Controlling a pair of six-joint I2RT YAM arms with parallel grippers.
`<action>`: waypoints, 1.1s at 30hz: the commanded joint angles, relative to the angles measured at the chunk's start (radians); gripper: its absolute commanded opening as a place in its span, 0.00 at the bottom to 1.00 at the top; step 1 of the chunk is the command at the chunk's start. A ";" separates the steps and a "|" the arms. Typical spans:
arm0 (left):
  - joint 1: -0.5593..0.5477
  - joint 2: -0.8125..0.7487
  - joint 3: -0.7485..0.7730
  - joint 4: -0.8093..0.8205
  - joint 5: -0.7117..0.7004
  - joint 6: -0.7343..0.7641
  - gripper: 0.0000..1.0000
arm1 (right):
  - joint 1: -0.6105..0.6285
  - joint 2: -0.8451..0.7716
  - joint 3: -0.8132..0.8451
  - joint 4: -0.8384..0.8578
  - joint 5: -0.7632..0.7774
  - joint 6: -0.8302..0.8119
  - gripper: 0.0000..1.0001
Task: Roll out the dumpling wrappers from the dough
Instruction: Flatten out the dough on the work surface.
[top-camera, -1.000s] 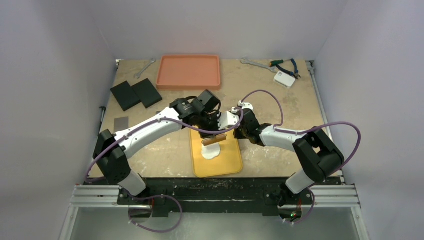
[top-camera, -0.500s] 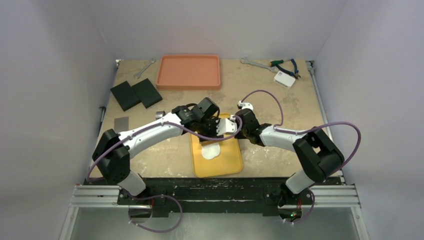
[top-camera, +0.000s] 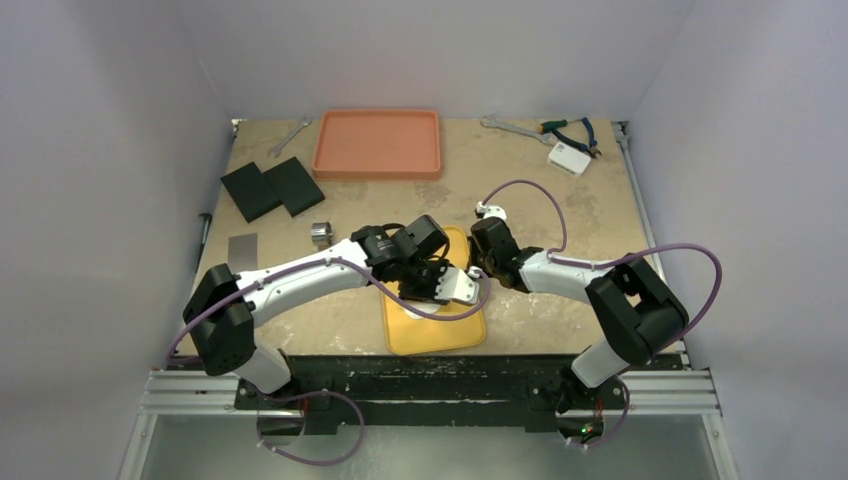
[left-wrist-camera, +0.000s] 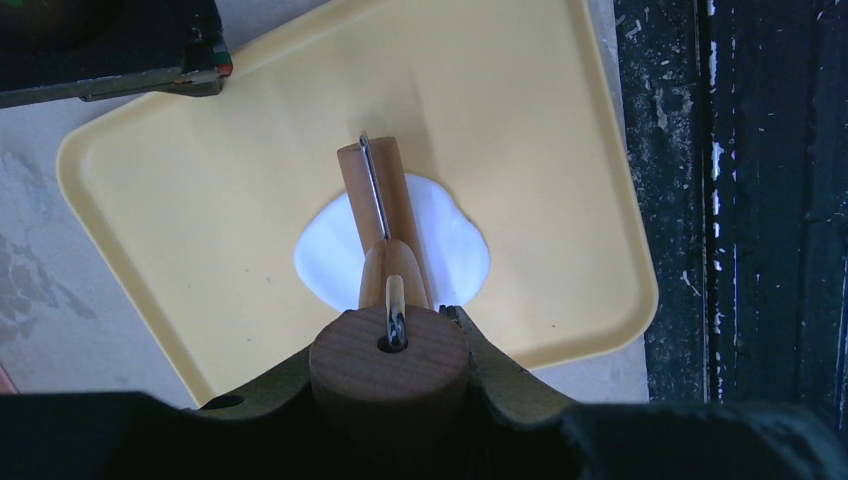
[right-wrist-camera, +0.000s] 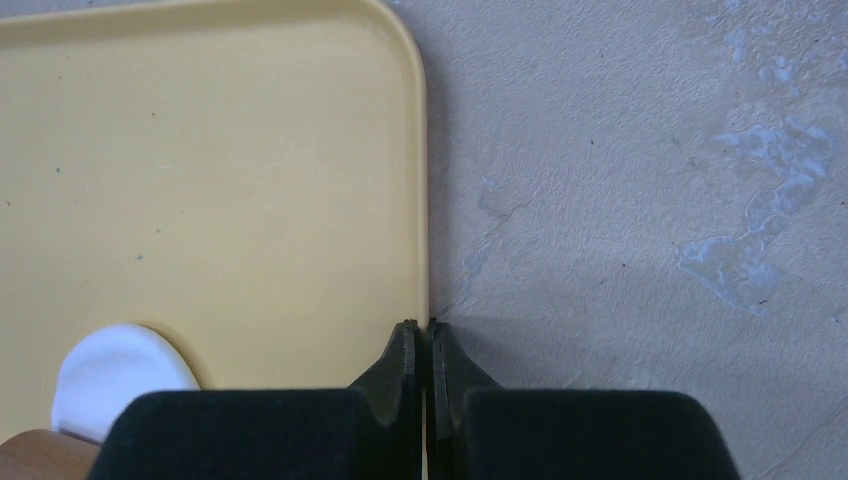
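A yellow tray (top-camera: 440, 335) lies near the table's front, also in the left wrist view (left-wrist-camera: 200, 200) and the right wrist view (right-wrist-camera: 200, 150). A flat white dough piece (left-wrist-camera: 455, 250) with an uneven rounded outline lies on it, partly seen in the right wrist view (right-wrist-camera: 120, 370). My left gripper (top-camera: 435, 288) (left-wrist-camera: 386, 345) is shut on the handle of a wooden rolling pin (left-wrist-camera: 385, 195), which lies across the dough. My right gripper (top-camera: 479, 272) (right-wrist-camera: 421, 327) is shut on the tray's right rim. Small round wrapper discs are out of view.
An orange tray (top-camera: 377, 143) stands at the back. Two black blocks (top-camera: 270, 188), a grey plate (top-camera: 241, 247) and a small metal ring cutter (top-camera: 320, 233) lie at the left. A wrench, pliers (top-camera: 572, 130) and a white box (top-camera: 568, 157) lie at the back right, another wrench at the back left.
My left gripper has moved the rolling pin toward the near edge, along the tray and over the dough. My right gripper has stayed at the tray's right rim.
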 joint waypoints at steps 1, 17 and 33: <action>-0.032 0.079 -0.076 -0.233 0.212 0.012 0.00 | 0.001 0.015 0.004 -0.018 0.027 -0.012 0.00; -0.084 0.049 -0.092 -0.320 0.265 0.063 0.00 | 0.000 0.014 0.003 -0.018 0.026 -0.011 0.00; -0.084 0.019 -0.124 -0.385 0.309 0.099 0.00 | 0.002 0.013 0.004 -0.018 0.027 -0.011 0.00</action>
